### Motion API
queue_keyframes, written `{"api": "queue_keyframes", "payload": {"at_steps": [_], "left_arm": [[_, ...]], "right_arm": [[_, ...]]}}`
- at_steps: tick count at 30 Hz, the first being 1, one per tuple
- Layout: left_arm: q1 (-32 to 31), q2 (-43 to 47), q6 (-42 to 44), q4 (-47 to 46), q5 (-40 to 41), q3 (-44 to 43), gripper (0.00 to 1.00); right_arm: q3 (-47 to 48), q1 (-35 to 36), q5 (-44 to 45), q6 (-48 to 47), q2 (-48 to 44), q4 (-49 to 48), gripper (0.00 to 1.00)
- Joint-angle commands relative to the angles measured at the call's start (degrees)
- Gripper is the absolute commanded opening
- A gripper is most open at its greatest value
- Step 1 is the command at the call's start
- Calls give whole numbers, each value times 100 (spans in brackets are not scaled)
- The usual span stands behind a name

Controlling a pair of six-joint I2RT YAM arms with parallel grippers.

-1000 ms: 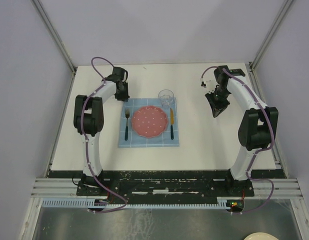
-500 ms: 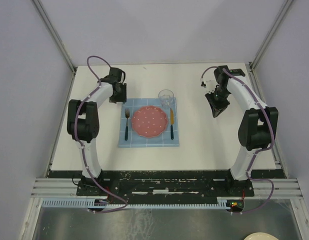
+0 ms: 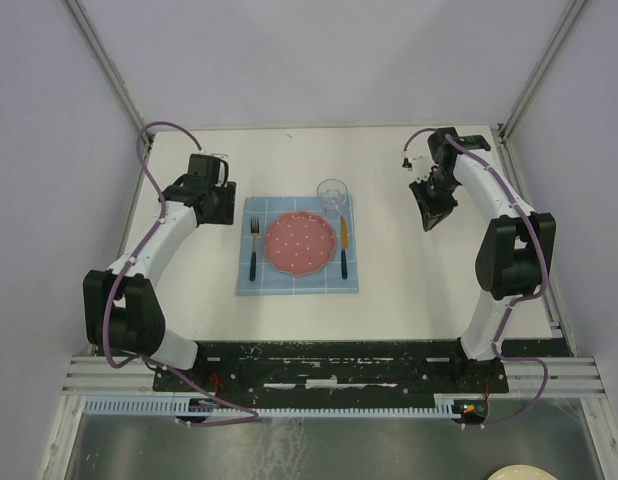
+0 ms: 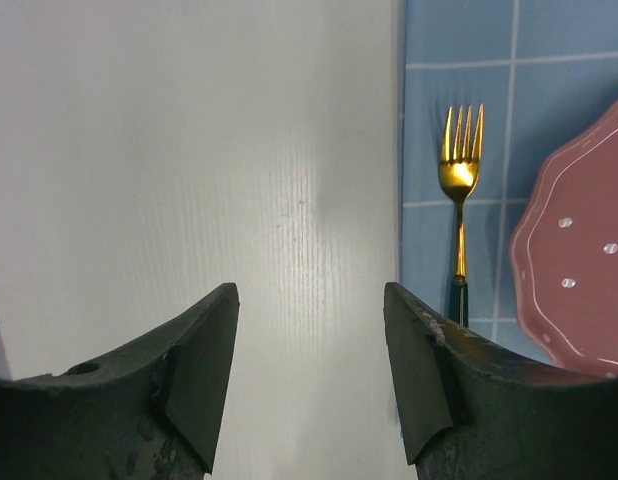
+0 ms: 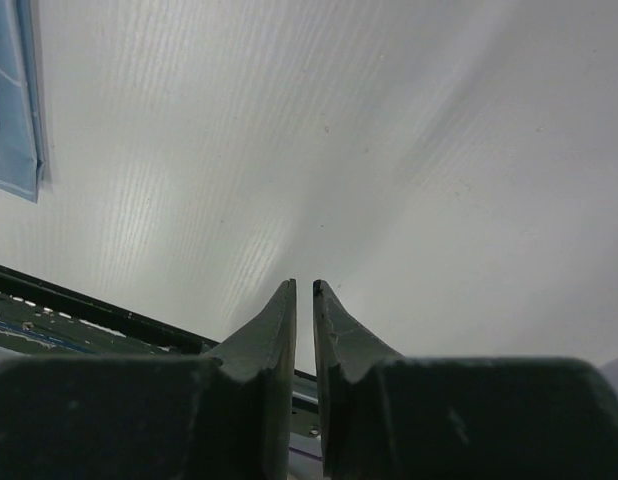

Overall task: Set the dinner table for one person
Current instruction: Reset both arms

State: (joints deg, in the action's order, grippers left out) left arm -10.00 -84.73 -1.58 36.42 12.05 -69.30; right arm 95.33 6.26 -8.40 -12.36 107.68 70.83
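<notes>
Across the white dinner table [image 3: 409, 290], a blue placemat [image 3: 289, 285] at centre bears plate [image 3: 301, 243], knife [image 3: 343, 245], fork [image 4: 459, 215] and glass [image 3: 333, 193]. Left gripper [image 4: 309, 290], jaws parted and empty, hangs just left of the placemat near the fork: a rightward drift would pass well above the cloth and the fork. Right gripper [image 5: 303, 285], jaws nearly closed on nothing, stands well apart, far right.

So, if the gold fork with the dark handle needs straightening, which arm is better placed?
Left. The left gripper, open, hangs close to the gold fork at the blue checked cloth placemat's left edge. The right gripper, almost shut, is over bare white tabletop beyond the placemat's other side.
</notes>
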Motion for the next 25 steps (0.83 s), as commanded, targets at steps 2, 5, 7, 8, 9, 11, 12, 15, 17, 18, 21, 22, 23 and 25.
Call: {"api": "queue_keyframes", "payload": {"at_steps": [2, 5, 7, 8, 9, 11, 12, 15, 17, 18, 21, 22, 23, 25], "left_arm": [[41, -162, 67, -97, -15, 221, 67], [40, -213, 31, -163, -71, 247, 67], [33, -253, 71, -226, -69, 254, 67], [38, -282, 94, -246, -75, 240, 68], [39, -334, 123, -257, -109, 217, 68], [42, -456, 158, -240, -166, 124, 68], [40, -538, 151, -199, -168, 13, 67], [57, -806, 120, -39, -194, -357, 67], [52, -893, 98, -4, -250, -501, 67], [56, -927, 109, -16, -298, -538, 67], [52, -1067, 171, 17, -396, -652, 67], [62, -1111, 203, 45, -423, -693, 67], [68, -1142, 218, 75, -451, -739, 66], [61, -1145, 188, 86, -513, -769, 66]], "right_arm": [[407, -20, -323, 102, 73, 49, 20], [455, -21, -402, 77, 78, 85, 20], [374, -20, -410, 68, 54, 52, 20], [314, -19, -415, 79, 31, 23, 20], [260, -24, -423, 80, 3, 1, 20], [155, -20, -453, 85, -30, -36, 20], [96, -20, -449, 89, -54, -66, 20], [-98, -24, -434, 94, -118, -133, 20], [-165, -20, -444, 81, -159, -170, 20], [-188, -24, -450, 50, -180, -178, 20], [-331, -20, -688, -202, -317, -208, 16], [-371, -20, -724, -220, -352, -238, 16], [-389, -20, -732, -211, -382, -263, 16], [-409, -20, -711, -159, -396, -297, 17]]}}
